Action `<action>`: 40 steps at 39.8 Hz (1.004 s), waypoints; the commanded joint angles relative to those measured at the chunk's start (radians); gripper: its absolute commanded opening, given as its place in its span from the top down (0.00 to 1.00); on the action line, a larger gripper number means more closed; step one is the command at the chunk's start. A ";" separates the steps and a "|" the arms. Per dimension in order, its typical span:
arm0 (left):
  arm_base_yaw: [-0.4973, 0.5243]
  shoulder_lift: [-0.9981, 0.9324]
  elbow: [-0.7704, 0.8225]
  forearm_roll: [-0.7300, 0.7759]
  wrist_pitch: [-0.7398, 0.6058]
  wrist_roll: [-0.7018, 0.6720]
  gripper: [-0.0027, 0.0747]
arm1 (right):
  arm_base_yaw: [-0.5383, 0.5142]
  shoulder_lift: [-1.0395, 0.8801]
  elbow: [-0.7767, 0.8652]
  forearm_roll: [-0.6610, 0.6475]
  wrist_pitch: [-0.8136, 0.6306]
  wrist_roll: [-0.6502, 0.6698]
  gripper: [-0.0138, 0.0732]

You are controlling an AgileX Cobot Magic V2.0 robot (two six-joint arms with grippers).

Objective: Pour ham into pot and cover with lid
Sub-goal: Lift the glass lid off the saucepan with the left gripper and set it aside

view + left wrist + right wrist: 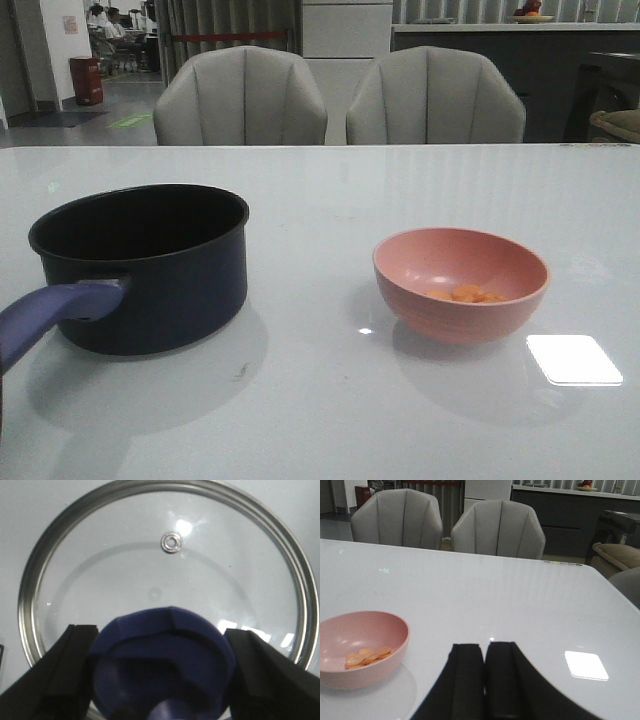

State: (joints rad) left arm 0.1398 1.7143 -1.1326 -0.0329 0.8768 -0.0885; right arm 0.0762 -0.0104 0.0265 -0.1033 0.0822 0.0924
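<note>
- Pot [140, 265] stands upright on the bench [320, 400], toward the robot's left, mouth open and black interior bare. Handle [55, 310] points back toward the robot's side; judged convenient, since it leaves the rim toward the bowl free for pouring.
- Pink bowl [461, 285] sits to the right of the pot, well apart from it, upright. Ham [465, 294] lies as a small heap at the bowl's bottom, so the pour is not yet done.
- Right end effector [485, 680]: fingers pressed together with only a thin seam between them, holding nothing. It hovers beside the bowl, not touching it; the bowl and ham [367, 656] show in its wrist view. Judged staged on the bowl's side because this arm is the nearer one for lifting and tipping; the fingers would need to part first.
- Left end effector [162, 680]: the two dark fingers stand wide on either side of the blue knob [162, 660]. The pads press the knob's sides, so I log it as clamped, not spread.
- Lid [167, 570] lies flat under that end effector, steel rim all round, glass clear, knob up. It is outside the front view.
- Judgement: the left arm grips the knob so the lid is ready once the ham is in.
</note>
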 commanded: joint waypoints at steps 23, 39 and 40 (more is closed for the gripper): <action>-0.002 0.021 -0.025 0.002 -0.076 0.031 0.29 | -0.007 -0.020 -0.005 -0.014 -0.082 0.001 0.68; -0.007 0.019 -0.062 0.006 -0.011 0.060 0.30 | -0.007 -0.020 -0.005 -0.014 -0.082 0.001 0.68; -0.012 0.017 -0.064 0.006 -0.001 0.070 0.30 | -0.007 -0.020 -0.005 -0.014 -0.082 0.001 0.68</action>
State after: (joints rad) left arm 0.1398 1.7758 -1.1533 -0.0248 0.8550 -0.0412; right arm 0.0762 -0.0104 0.0265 -0.1033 0.0822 0.0924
